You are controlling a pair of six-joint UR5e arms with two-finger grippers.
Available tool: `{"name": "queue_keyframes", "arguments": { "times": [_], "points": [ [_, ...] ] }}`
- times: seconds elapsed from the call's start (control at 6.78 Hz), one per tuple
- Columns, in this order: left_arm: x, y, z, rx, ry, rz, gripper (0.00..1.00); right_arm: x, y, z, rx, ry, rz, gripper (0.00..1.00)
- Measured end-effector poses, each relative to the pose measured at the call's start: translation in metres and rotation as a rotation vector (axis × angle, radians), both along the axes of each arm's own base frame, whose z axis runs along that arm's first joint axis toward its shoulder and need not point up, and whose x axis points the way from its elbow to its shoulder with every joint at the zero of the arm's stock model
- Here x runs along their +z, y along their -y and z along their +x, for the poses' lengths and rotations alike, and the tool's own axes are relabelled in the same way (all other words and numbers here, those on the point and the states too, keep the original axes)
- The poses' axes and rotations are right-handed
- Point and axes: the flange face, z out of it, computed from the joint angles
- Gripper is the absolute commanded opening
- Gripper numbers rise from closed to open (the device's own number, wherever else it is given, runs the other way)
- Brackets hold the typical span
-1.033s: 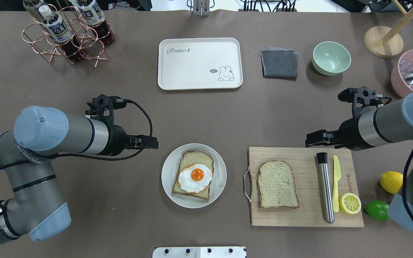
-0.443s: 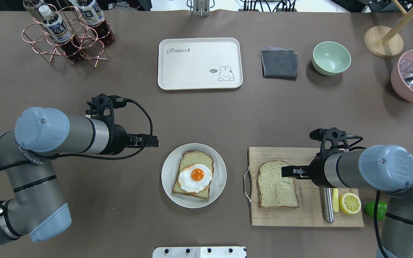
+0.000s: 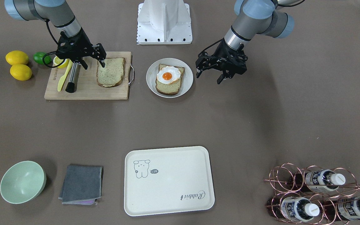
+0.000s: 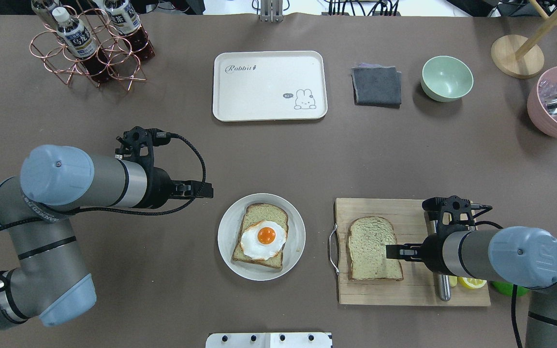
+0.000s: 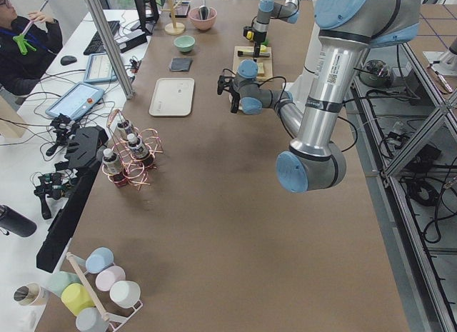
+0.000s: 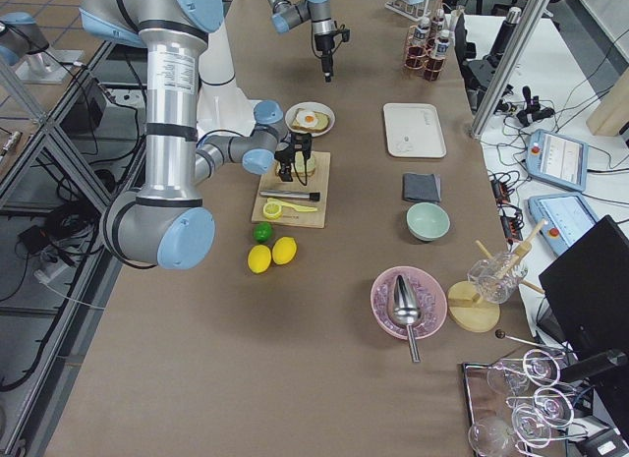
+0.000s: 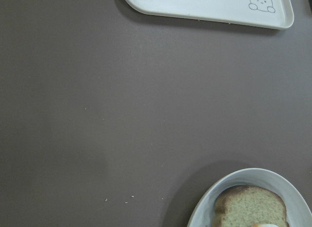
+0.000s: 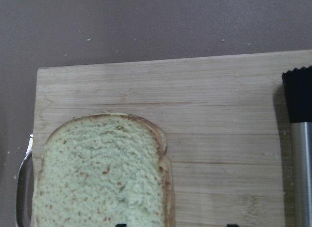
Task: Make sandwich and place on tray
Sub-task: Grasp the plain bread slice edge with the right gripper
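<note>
The sandwich is not yet assembled. One slice of bread (image 4: pixel 265 214) lies on the round white plate (image 4: pixel 225 241) with the fried egg (image 4: pixel 263 239) on top. The second slice (image 4: pixel 370 246) lies flat on the wooden board (image 4: pixel 409 290), at 3 o'clock from the plate. The tray (image 4: pixel 259 92) sits well apart at 12 o'clock, on the far side of the counter.

The right hand (image 4: pixel 394 252) hovers over the loose slice's 3 o'clock edge. Its fingers are spread, one above the crumb and one above bare wood. The left hand (image 4: pixel 201 189) waits at 10 o'clock from the plate, also spread and holding nothing.

The step in hand looks like picking up the loose slice. Because it lies flush on the board, the grip probably has to catch the crust edge. The descent should stay clear of the metal rod (image 4: pixel 442 287) just beside it, and the squeeze should be light.

The bread looks porous and spongy, with a thin dark crust. The egg is glossy, and the board shows its grain and has a wire handle. The tray is a smooth rounded rectangle with a raised rim.
</note>
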Motion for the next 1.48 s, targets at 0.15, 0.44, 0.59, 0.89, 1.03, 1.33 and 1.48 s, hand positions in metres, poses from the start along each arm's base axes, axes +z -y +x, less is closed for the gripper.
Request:
{"name": "queue_keyframes", "arguments": {
  "times": [0.15, 0.44, 0.59, 0.89, 1.03, 1.33, 1.48],
  "points": [
    [-0.001, 0.0, 0.0, 0.0, -0.001, 0.001, 0.98, 0.002, -0.003, 0.0, 0.002, 0.005, -0.002, 0.55],
    [-0.001, 0.0, 0.0, 0.001, -0.002, 0.003, 0.98, 0.003, -0.009, -0.003, -0.005, 0.008, -0.001, 0.55],
    [-0.001, 0.0, 0.0, 0.001, -0.002, 0.004, 0.98, 0.003, -0.014, -0.006, -0.009, 0.008, 0.0, 0.55],
    [-0.001, 0.0, 0.0, 0.002, -0.001, 0.005, 0.98, 0.0, -0.021, -0.013, -0.013, 0.014, -0.003, 0.43],
    [-0.001, 0.0, 0.0, 0.002, -0.001, 0.005, 0.98, -0.001, -0.024, -0.015, -0.013, 0.016, -0.001, 0.03],
    [-0.001, 0.0, 0.0, 0.002, -0.001, 0.006, 0.98, -0.002, -0.028, -0.018, -0.011, 0.016, 0.005, 0.0],
    [-0.001, 0.0, 0.0, 0.002, -0.002, 0.006, 0.98, -0.002, -0.028, -0.018, -0.01, 0.016, 0.007, 0.0]
  ]
}}
